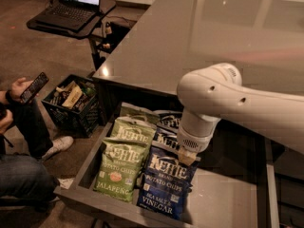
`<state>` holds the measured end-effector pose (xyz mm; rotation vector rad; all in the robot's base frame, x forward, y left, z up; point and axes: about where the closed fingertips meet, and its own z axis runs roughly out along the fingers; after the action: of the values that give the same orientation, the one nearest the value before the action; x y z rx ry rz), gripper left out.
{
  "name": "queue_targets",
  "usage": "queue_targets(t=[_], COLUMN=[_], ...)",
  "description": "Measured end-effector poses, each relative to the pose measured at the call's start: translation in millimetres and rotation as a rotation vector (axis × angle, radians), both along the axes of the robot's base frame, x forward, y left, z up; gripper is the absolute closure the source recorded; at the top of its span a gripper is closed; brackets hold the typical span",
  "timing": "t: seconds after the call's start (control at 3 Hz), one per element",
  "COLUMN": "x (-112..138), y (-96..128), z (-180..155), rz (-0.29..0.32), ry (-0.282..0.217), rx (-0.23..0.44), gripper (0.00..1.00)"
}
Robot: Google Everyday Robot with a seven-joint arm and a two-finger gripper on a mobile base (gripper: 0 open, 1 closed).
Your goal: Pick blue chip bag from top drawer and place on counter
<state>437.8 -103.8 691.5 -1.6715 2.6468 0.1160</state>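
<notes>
The top drawer (223, 205) stands pulled out below the counter (190, 37). A blue Kettle sea salt and vinegar chip bag (164, 182) lies at the drawer's front, with more blue bags (164, 122) behind it. My gripper (186, 156) reaches down from the white arm (223, 99) onto the top edge of the front blue bag, touching it. The wrist hides most of the gripper.
Several green jalapeño chip bags (121, 167) lie to the left of the blue ones. A person (19, 141) sits at the left holding a phone, beside a black crate (73, 103). A laptop (76, 4) stands on a small table at the back left.
</notes>
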Motion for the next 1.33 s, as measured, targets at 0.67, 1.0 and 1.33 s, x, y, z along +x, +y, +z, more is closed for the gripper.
queue_targets(t=[0.67,1.0,1.33], x=[-36.1,-47.3,-59.4], y=[-44.4,-61.3,-65.7], z=[90.5,130.3,173.9], rz=[-0.140,-0.161,-0.124], ry=[-0.012,-0.029,-0.079], rx=[0.162,0.236,0.277], gripper=[1.00,1.00,1.00])
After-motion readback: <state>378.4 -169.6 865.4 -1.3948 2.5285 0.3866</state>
